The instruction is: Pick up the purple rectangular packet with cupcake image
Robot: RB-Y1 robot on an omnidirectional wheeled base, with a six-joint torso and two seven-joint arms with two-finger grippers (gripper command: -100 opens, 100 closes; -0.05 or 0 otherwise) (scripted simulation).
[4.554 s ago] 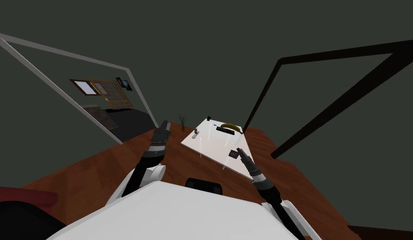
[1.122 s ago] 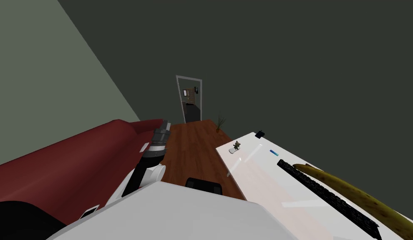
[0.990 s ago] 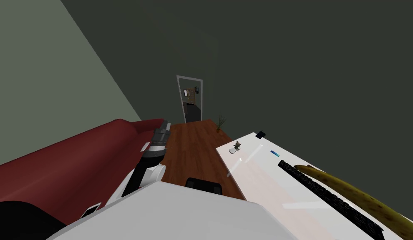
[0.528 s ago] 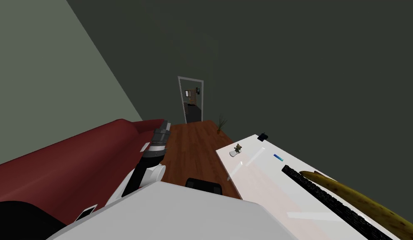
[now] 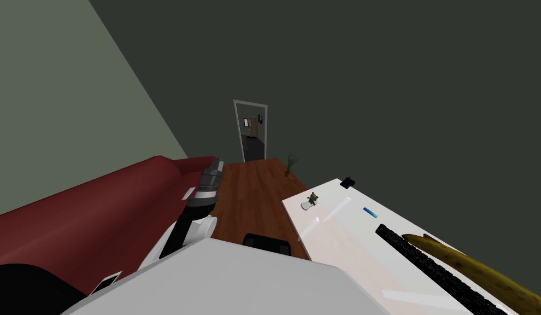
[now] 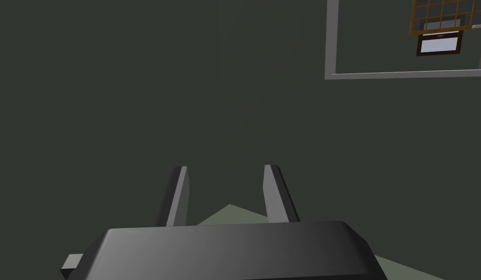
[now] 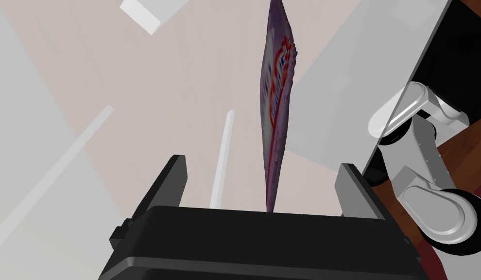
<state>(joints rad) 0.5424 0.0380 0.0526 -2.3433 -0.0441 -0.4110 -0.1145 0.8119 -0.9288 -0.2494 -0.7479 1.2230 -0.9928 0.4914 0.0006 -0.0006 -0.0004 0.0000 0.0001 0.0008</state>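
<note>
The purple packet (image 7: 276,121) with red and white print appears edge-on in the right wrist view, standing upright over the pale white tabletop (image 7: 89,97). My right gripper (image 7: 264,165) is open, its two fingers wide apart on either side of the packet's near end, and neither one touches it. My left gripper (image 5: 215,164) is held up over the wooden floor beside the red sofa. In its own wrist view the left gripper (image 6: 228,170) is open with nothing between its fingers.
A white table (image 5: 340,240) carries a black keyboard (image 5: 428,262), a banana (image 5: 471,268), a small figure (image 5: 310,199), a blue item (image 5: 369,211) and a dark item (image 5: 348,182). A red sofa (image 5: 100,208) lies left. A doorway (image 5: 252,131) and a plant (image 5: 290,163) stand ahead.
My head view has swung far round since the oldest frame. Over the last second it drifts on slightly, so the table's things slide to the lower right. The left arm holds its pose.
</note>
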